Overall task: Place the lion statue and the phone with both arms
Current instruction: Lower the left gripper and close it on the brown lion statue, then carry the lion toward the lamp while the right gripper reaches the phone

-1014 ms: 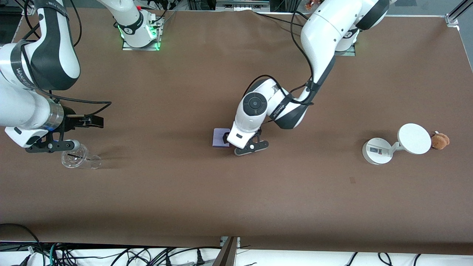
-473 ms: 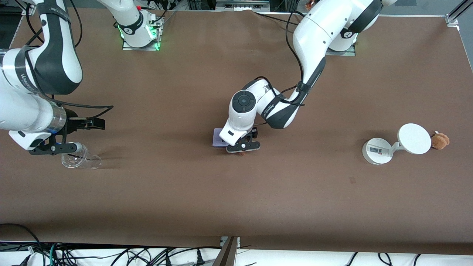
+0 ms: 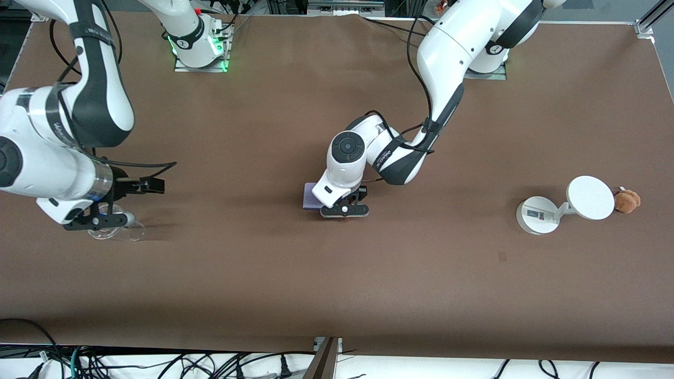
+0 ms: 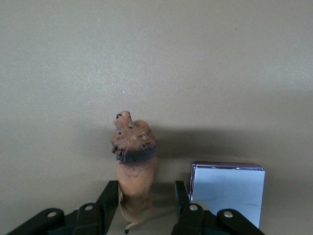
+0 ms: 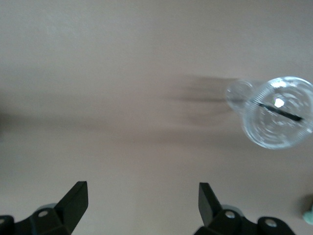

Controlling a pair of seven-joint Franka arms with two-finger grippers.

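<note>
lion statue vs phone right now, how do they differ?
The small brown lion statue sits between the left gripper fingers; the flat, pale lavender rectangular phone lies beside it, ungripped. The lion is rounded and elongated with a darker mane; the phone is a glossy slab. Both are mid-table.

table (image 3: 337, 295) brown | on it: phone (image 3: 310, 197), lion statue (image 4: 133, 161), clear glass (image 3: 118, 230), white device (image 3: 558, 208), plush toy (image 3: 626, 201)

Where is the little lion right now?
The lion statue sits between the left gripper's open fingers, near the table's middle, right beside the phone.
</note>
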